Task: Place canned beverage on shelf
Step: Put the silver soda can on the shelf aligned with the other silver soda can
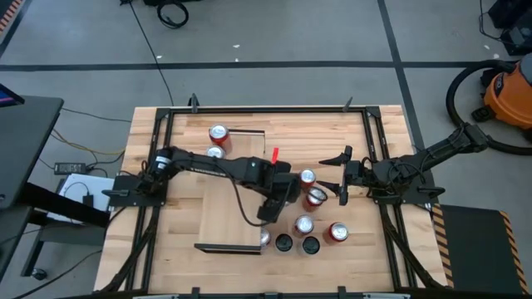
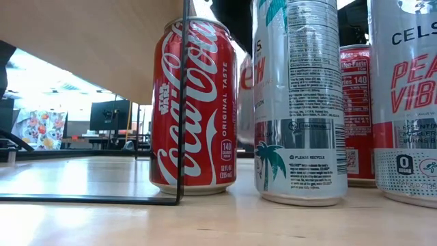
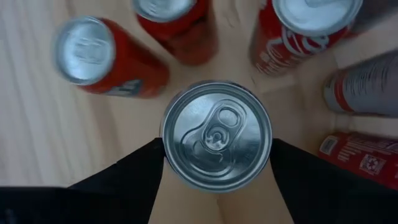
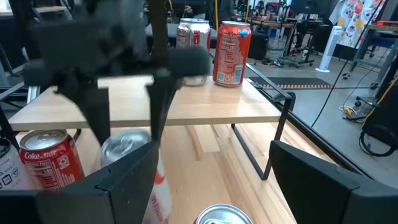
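My left gripper (image 1: 270,208) reaches over the shelf's right edge into a cluster of cans and is part open above a can with a silver top (image 3: 216,135). The left wrist view shows its fingers (image 4: 99,115) pointing down on either side of that can (image 4: 126,146). The shelf (image 1: 224,208) is a pale board on black wire legs, and a red can and a white can stand on its far end. Beside the cluster's right side my right gripper (image 1: 342,178) hangs open, touching nothing. My left gripper is lined up to pinch the can's side wall just below the rim (image 3: 166,155) between its two fingers, one on each side. The fingers come from above, slanting steeply down. The can stands upright with its top up; its base is hidden.
Several cans stand close around the one under my left gripper: red ones (image 3: 106,56), (image 3: 305,31), white ones (image 2: 300,102) and a red cola can (image 2: 194,106) by the shelf's wire leg (image 2: 183,102). Two dark-topped cans (image 1: 298,244) stand near the front. Black frame rails border the table.
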